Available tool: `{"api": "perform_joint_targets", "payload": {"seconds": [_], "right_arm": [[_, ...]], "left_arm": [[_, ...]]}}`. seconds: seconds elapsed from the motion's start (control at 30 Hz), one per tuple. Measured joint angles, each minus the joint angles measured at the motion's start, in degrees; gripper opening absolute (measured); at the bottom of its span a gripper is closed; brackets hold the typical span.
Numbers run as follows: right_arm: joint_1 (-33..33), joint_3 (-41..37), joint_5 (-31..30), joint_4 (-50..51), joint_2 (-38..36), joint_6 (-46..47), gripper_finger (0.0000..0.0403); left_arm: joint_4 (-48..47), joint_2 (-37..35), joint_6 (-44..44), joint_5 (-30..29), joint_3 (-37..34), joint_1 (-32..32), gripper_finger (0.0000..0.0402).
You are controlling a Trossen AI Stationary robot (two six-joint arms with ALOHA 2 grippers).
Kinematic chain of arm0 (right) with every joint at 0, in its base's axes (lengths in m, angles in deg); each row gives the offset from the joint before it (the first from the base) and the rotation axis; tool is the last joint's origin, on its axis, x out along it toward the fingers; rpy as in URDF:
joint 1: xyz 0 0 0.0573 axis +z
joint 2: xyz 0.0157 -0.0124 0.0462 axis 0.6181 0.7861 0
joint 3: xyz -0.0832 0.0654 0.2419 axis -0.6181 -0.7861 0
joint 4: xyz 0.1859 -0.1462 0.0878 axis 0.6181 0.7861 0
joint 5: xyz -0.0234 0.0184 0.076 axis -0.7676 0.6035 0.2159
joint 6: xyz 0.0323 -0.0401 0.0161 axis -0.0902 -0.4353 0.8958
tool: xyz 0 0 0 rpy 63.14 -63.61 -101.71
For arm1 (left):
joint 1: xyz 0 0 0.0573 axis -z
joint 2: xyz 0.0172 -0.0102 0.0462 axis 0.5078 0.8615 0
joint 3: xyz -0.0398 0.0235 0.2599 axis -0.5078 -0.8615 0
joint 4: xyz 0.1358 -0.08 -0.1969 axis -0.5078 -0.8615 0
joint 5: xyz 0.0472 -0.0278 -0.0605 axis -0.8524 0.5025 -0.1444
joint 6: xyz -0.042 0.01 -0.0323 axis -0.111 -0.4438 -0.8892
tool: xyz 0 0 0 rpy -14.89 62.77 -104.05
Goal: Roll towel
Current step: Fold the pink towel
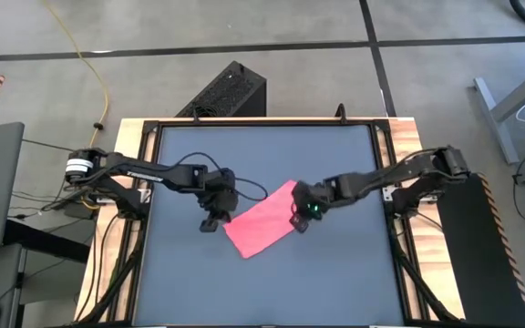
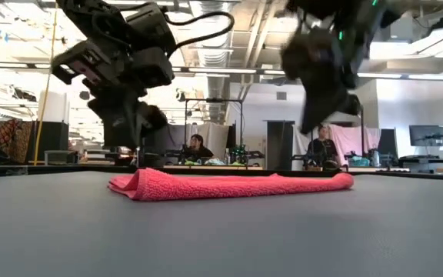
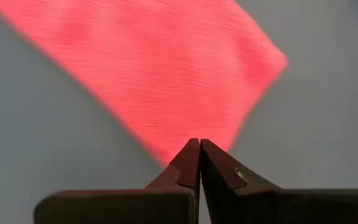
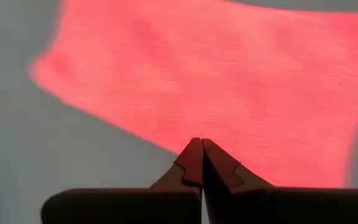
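We see a dark grey tabletop [image 1: 262, 282] in a wooden frame, black perforated box [image 1: 226, 91] on the floor behind it, yellow cable [image 1: 94, 64] left. Low view: two seated people [image 2: 198, 146] at benches, monitor [image 2: 427, 135] far right.

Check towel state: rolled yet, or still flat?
Flat, not rolled. The towel lies as a low slab on the table; the low view shows only a doubled, rounded edge at one end, no roll.

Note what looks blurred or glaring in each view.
Left wrist view: towel soft, out of focus; closed jaws sharper. Right wrist view: same blur on the towel. Low view: bright ceiling lights backlight both arms into dark shapes. High view: even light, no glare.
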Motion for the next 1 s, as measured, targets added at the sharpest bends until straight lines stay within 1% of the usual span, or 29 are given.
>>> {"api": "perform_joint_targets", "payload": {"seconds": [0.07, 0.13, 0.23, 0.37, 0.5, 0.6, 0.67, 0.8, 0.97, 1.0], "right_arm": [[3.41, 0.00, -2.30, -1.78, 0.81, 1.26, 0.0020], [6.03, -0.02, -4.75, -1.13, 2.49, 3.95, 0.0020], [7.97, -0.17, -5.67, -0.85, 6.41, 6.99, 0.0020], [7.79, -0.15, -5.61, -1.78, 10.93, 9.65, 0.0020], [6.16, -0.13, -5.32, -1.19, 13.47, 10.13, 0.0020], [4.55, 0.02, -5.15, -0.30, 13.70, 7.47, 0.0020], [2.69, 0.07, -3.82, 0.91, 13.56, 5.25, 0.0020], [-2.77, 0.04, -3.12, 3.44, 13.05, 0.74, 0.0020], [-10.11, 0.02, -3.25, 4.17, 12.83, -1.76, 0.0020], [-11.12, 0.00, -2.91, 4.43, 12.50, -1.81, 0.0020]], "left_arm": [[1.20, -0.49, -0.22, -3.63, 0.00, -0.80, 0.0000], [2.78, -0.28, -1.26, -4.86, 0.00, -1.55, 0.0000], [5.73, 1.63, -2.04, -2.67, 0.07, -1.99, 0.0000], [6.99, 5.44, -2.27, 0.22, 0.04, -1.57, 0.0000], [6.69, 9.67, -3.07, 0.59, 0.04, -0.45, 0.0000], [6.85, 11.53, -4.38, 1.66, 0.13, 0.75, 0.0000], [6.71, 11.83, -5.03, 2.54, 0.11, 1.82, 0.0000], [7.66, 11.43, -7.40, 3.46, 0.08, 4.70, 0.0000], [8.96, 11.35, -9.71, 10.97, 0.02, 7.53, 0.0000], [8.96, 11.35, -9.73, 11.38, 0.02, 7.93, 0.0000]]}}
